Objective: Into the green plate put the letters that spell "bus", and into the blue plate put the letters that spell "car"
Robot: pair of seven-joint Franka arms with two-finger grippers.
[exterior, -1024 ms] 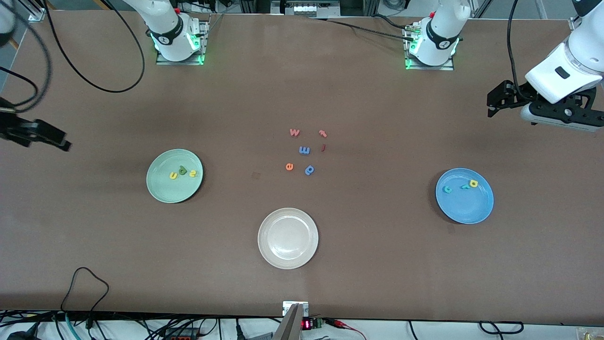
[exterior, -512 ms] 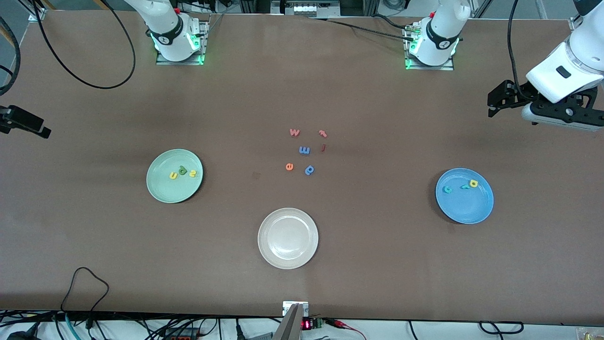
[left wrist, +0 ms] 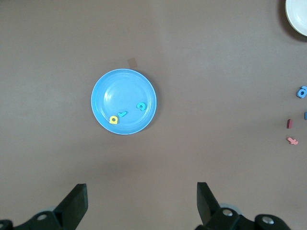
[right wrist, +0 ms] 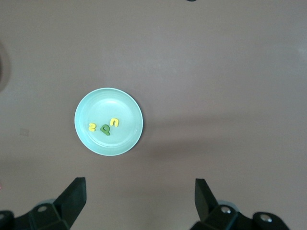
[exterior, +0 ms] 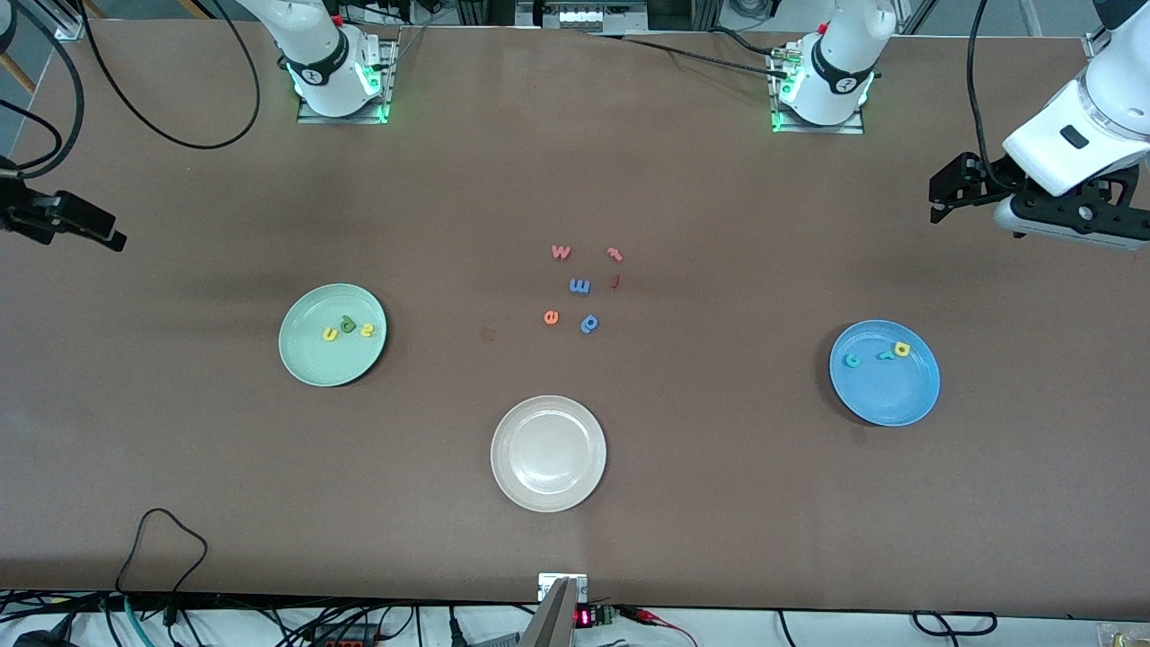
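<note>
I see the green plate (exterior: 332, 334) on the bench (exterior: 701, 503) toward the right arm's end. In it lie the 3 letters that spell "bus" (exterior: 348, 328): a yellow u, a green b and a yellow s, close together. The blue plate (exterior: 884, 373) sits toward the left arm's end, and it holds the 3 letters that spell "car" (exterior: 877, 353): a teal c, a teal r and a yellow a near the rim.

The left gripper (left wrist: 142, 203) hangs high over the bench at the left arm's end, with the blue plate visible below it in the left wrist view. Its fingers (left wrist: 76, 203) are spread wide and hold nothing. The right gripper (right wrist: 140, 201) is also up in the air at the right arm's end, above the bench near the green plate. Its fingers (right wrist: 74, 197) are wide apart too and empty.

Between the 2 plates, 6 spare letters (exterior: 582, 286) lie loose on the bench, among them a blue m, an orange e and a blue p-like one. A beige-white plate (exterior: 548, 454) stands nearer to the front camera than these letters.
</note>
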